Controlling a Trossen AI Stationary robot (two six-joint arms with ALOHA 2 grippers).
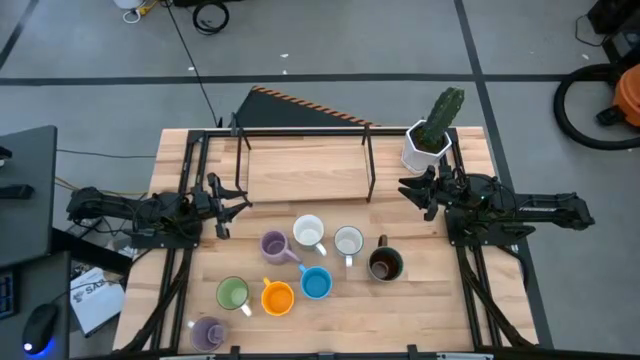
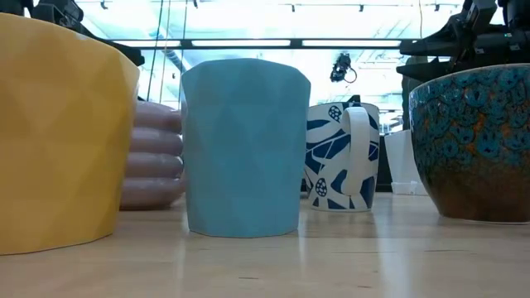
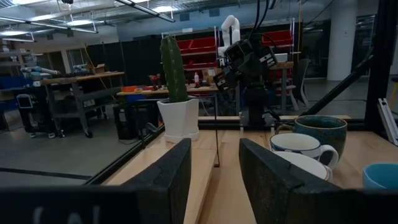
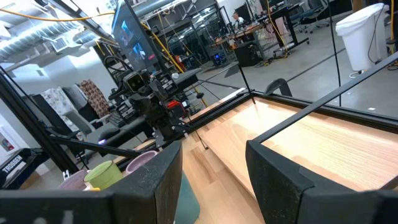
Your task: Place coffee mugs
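Note:
Eight mugs stand on their bases on the near half of the table: purple (image 1: 273,245), white (image 1: 308,232), a second white (image 1: 348,241), dark brown (image 1: 385,264), blue (image 1: 316,283), orange (image 1: 277,297), green (image 1: 233,293) and a second purple (image 1: 208,333). The low view shows the orange (image 2: 58,132), blue (image 2: 244,149), blue-patterned white (image 2: 344,157) and dark brown (image 2: 476,141) mugs close up. My left gripper (image 1: 228,205) (image 3: 214,180) is open, left of the mugs. My right gripper (image 1: 415,190) (image 4: 214,180) is open, above the table to their right.
A raised wooden shelf (image 1: 305,165) on a black frame spans the far half of the table. A white angular pot with a green cactus (image 1: 430,140) stands at the far right corner, beside my right gripper. Bare wood lies near the dark brown mug.

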